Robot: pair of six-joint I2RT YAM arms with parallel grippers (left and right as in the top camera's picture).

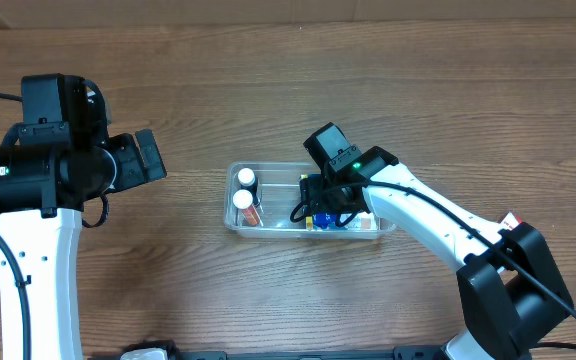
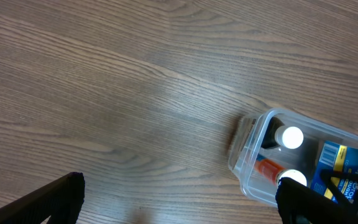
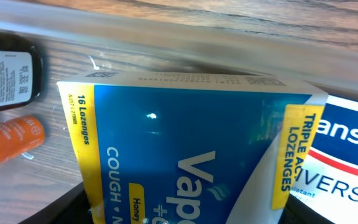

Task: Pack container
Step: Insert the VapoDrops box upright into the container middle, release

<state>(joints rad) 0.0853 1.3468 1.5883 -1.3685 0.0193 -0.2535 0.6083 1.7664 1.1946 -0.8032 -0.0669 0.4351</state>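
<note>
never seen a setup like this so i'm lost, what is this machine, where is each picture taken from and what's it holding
These are two robot arms at a wooden table. The overhead picture looks straight down from a fixed camera. The other two come from small cameras on each arm's wrist, looking past its two-fingered hand. On the table sits a clear plastic container holding a dark bottle and an orange bottle, both white-capped, plus a white box. The right hand is down inside it and seems to grip a blue lozenge box, which fills its wrist view. The left hand is open, empty, and off to the side.
</note>
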